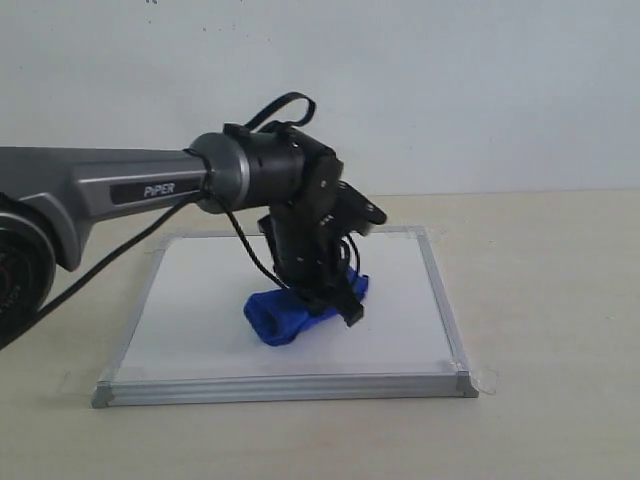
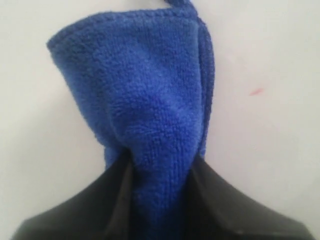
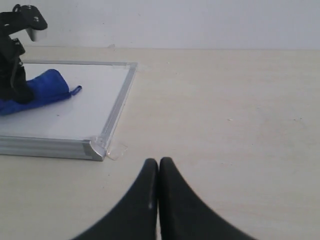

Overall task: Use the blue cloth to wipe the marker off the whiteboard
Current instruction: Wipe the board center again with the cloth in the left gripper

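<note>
The whiteboard point(image 1: 200, 310) lies flat on the table, silver-framed with clear tape at its corners. The blue cloth point(image 1: 285, 312) rests on the board near its middle, and my left gripper point(image 1: 335, 300) is shut on it, pressing it down. In the left wrist view the blue cloth point(image 2: 145, 110) fans out from between the black fingers point(image 2: 220, 200) over the white surface. Of the marker only a tiny red fleck point(image 2: 256, 91) shows beside the cloth. My right gripper point(image 3: 159, 162) hovers shut and empty over bare table, off the whiteboard point(image 3: 95, 112) near its taped corner.
The left arm point(image 1: 130, 190) reaches in from the left over the board. A white wall stands behind the table point(image 1: 540, 300). In the right wrist view the cloth point(image 3: 37, 90) and the left gripper point(image 3: 15, 55) appear at the far left.
</note>
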